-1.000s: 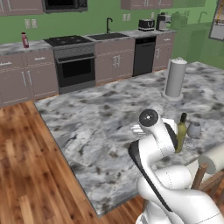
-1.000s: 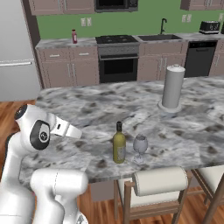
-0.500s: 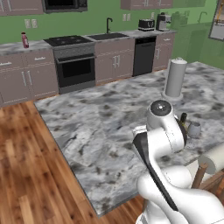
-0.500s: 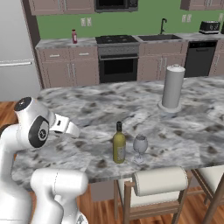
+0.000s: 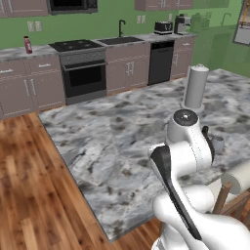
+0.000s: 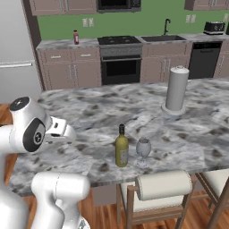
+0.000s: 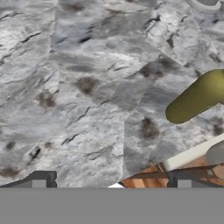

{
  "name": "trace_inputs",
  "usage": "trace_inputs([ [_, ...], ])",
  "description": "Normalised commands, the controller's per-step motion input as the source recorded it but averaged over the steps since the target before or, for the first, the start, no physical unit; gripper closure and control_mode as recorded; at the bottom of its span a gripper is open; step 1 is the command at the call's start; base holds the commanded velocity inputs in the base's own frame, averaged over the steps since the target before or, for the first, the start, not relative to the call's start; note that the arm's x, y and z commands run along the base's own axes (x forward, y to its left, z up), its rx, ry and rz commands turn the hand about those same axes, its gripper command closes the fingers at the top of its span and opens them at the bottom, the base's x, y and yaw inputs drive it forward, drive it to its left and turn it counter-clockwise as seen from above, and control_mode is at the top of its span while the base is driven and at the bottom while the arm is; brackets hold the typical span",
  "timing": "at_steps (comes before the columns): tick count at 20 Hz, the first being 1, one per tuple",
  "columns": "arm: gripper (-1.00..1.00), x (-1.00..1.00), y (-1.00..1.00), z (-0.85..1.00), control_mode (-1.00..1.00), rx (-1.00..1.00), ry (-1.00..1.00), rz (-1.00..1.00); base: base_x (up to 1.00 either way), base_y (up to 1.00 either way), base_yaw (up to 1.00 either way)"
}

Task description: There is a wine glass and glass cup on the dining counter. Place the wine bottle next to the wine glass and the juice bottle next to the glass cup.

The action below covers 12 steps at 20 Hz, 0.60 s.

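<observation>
On the dining counter [image 6: 89,112] near its front edge, the olive-yellow wine bottle [image 6: 121,147] stands upright with the wine glass [image 6: 143,151] just to its right. In the hand view the wine bottle [image 7: 197,98] lies across the right side, well clear of my gripper [image 7: 111,183], whose jaws are open and empty. My white hand [image 6: 61,129] hovers over the counter's left front, left of the bottle. In the left base view my arm hides most of the bottle; the wine glass [image 5: 217,145] shows beside it. The juice bottle [image 6: 76,37] stands on the far wall counter. The glass cup is out of view.
A tall paper towel roll [image 6: 175,89] stands at the back right of the dining counter. Cushioned stools [image 6: 163,185] line its front edge. The stove [image 6: 121,60] and brown cabinets run along the far wall, across the wood floor [image 5: 29,185].
My arm has turned slightly, its upper joint shifting over the bottle in the left base view. The gripper stays open. Bottle and glass have not moved.
</observation>
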Motion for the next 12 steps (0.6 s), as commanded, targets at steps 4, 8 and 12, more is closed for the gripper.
trace_inputs([
  [4, -1.00, -0.17, 0.12, 0.00, -1.00, 0.09, 0.05, 0.09, 0.00, 0.00, 0.00],
  [8, -1.00, -0.18, 0.08, 0.01, -1.00, 0.05, 0.00, 0.10, 0.00, 0.00, 0.00],
  [12, -1.00, -0.18, 0.01, 0.00, -1.00, 0.02, 0.00, 0.04, 0.00, 0.00, 0.00],
])
